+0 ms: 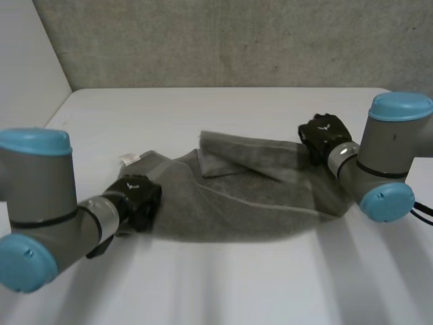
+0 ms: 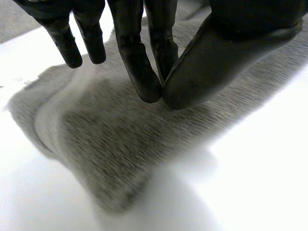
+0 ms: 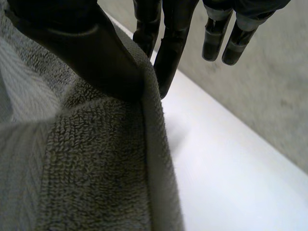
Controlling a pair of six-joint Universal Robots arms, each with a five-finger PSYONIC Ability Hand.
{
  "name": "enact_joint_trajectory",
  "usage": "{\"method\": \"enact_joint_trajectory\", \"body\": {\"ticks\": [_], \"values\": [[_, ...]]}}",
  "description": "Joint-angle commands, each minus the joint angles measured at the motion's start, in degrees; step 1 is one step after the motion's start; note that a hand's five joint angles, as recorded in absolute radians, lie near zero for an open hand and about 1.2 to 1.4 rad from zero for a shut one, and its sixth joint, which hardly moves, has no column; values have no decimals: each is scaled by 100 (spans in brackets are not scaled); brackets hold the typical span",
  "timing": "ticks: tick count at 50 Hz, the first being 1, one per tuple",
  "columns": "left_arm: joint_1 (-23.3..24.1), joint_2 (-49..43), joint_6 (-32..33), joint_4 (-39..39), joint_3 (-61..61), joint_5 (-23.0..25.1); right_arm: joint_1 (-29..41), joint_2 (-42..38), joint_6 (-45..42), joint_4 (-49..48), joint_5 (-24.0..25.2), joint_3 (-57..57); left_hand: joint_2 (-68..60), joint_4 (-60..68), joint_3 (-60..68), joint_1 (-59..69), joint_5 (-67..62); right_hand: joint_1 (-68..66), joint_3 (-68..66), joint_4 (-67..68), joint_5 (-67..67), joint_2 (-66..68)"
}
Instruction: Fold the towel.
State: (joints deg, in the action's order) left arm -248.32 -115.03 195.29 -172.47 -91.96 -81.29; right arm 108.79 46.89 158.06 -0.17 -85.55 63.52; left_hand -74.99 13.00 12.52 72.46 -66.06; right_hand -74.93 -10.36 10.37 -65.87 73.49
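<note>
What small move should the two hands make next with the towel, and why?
Probably draw both hands a little apart to stretch the towel flat. The left hand pinches its left end and the right hand pinches the edge at its right far corner. Between them the towel sags, with a flap turned over in the middle.

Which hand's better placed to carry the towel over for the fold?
Right, probably. The right hand clamps the towel by its hem between thumb and fingers; the left hand pinches only with fingertips at the opposite end.
</note>
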Motion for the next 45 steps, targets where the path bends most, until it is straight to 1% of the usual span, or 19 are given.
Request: {"method": "enact_joint_trajectory", "body": {"ticks": [1, 2, 3, 5, 9, 16, 18, 20, 21, 22, 24, 25, 27, 28, 30, 31, 33, 39, 45], "values": [[73, 410, 0, -182, -629, 8, -235, -286, -56, 96, -304, -85, -202, -300, -252, 455, -94, 1304, 36, -37, 1398, -1159], [73, 411, 0, -182, -630, 8, -253, -286, -56, 183, -339, -85, -201, -300, -252, 454, -93, 3469, 36, -37, 3563, -3324], [73, 446, 0, -191, -638, 8, -244, -251, -56, 306, -357, -85, -117, -300, -252, 370, -10, 6255, 36, -37, 6349, -6110], [73, 481, 0, -200, -630, 8, -227, -207, -56, 412, -339, -85, -100, -300, -252, 353, 8, 6493, 36, -37, 6587, -6349], [64, 525, 0, -235, -533, 17, -183, 57, -56, 597, -313, -15, 234, -300, -252, 19, 342, 6493, 36, -37, 6587, -6349], [135, 534, -26, -393, -181, 26, -156, 1110, -64, 721, -243, 634, 893, -300, -252, -640, 1000, 6493, 36, -37, 6587, -6349], [205, 525, -35, -472, -58, 26, -156, 1294, -73, 729, -225, 801, 1397, -300, -252, -1144, 1505, 6493, 36, -37, 6587, -6349], [336, 464, -26, -629, 213, 43, -165, 1481, -82, 738, -172, 978, 2768, -300, -252, -2515, 2875, 6493, 36, -37, 6587, -6349], [337, 464, -26, -630, 214, 43, -165, 1620, -126, 747, -85, 1161, 2777, -300, -252, -2524, 2884, 6493, 36, -37, 6587, -6349], [389, 429, -17, -691, 379, 61, -165, 1621, -126, 747, -84, 1163, 3593, -300, -252, -3340, 3700, 6493, 36, -37, 6587, -6349], [416, 342, 0, -727, 590, 139, -165, 1736, -196, 747, 56, 1356, 3901, -300, -252, -3648, 4008, 6493, 36, -37, 6587, -6349], [416, 341, 0, -727, 592, 140, -156, 1823, -266, 755, 239, 1573, 3904, -300, -252, -3651, 4011, 6493, 36, -37, 6587, -6349], [390, -192, 35, -631, 1230, 586, -156, 1867, -275, 782, 432, 1776, 4005, -300, -252, -3751, 4112, 6493, 36, -37, 6587, -6349], [389, -195, 35, -630, 1234, 588, -156, 1868, -275, 782, 434, 1778, 4005, -300, -252, -3752, 4112, 6493, 36, -37, 6587, -6349], [372, -641, 53, -412, 1749, 1034, -147, 1868, -214, 1061, 854, 2032, 4005, -300, -252, -3752, 4112, 6493, 36, -37, 6587, -6349], [372, -644, 53, -411, 1752, 1037, -147, 1868, -214, 1063, 856, 2033, 4005, -300, -252, -3752, 4112, 6493, 36, -37, 6587, -6349], [302, -1133, 53, -113, 2303, 1352, -121, 1815, -126, 1300, 1136, 2085, 4005, -300, -252, -3752, 4112, 6493, 36, -37, 6587, -6349], [249, -1786, 132, 20, 3062, 1432, 2, 1648, -91, 1353, 1243, 2085, 4038, -300, -252, -3785, 4146, 6493, 36, -37, 6587, -6349], [-67, -2251, 465, 38, 3439, 1432, 11, 1551, -117, 1353, 1260, 2094, 4089, -300, -252, -3836, 4196, 6493, 36, -37, 6587, -6349]]}}
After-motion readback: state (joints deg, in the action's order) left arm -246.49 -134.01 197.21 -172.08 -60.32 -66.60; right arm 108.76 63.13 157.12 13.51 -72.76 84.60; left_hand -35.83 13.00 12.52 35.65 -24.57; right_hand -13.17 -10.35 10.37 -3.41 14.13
